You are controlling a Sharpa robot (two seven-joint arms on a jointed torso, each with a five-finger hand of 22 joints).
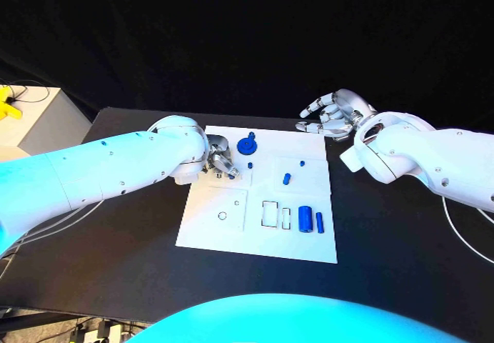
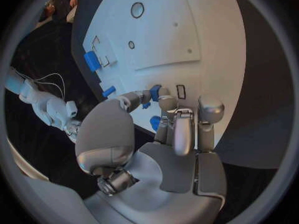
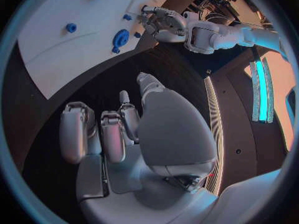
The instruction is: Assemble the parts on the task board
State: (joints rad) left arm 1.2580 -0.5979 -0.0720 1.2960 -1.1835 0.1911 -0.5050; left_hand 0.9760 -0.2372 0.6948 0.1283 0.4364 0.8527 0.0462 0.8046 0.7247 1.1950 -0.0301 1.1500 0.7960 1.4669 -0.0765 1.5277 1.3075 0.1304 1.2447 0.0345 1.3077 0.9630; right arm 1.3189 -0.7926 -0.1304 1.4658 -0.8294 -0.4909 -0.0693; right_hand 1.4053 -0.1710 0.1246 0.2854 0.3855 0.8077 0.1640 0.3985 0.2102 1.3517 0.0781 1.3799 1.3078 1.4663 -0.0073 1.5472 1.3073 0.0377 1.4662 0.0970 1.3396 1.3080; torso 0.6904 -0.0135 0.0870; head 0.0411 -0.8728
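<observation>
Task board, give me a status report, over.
Left hand fingers over the task board, at a small blue part. Right hand open, off the board's far corner. Nothing in the way.

Black table [image 1: 412, 243] carries white task board [image 1: 221, 232], lying flat near middle.

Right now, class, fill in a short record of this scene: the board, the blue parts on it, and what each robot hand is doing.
board: white task board in the middle of the black table
large parts: blue round part at the far edge; blue cylinder near the front right
small parts: thin blue bar beside the cylinder; small blue peg mid-board
left hand: over the board's far left, fingers at a small blue piece; grip unclear
right hand: off the board, over the table, holds nothing
</observation>
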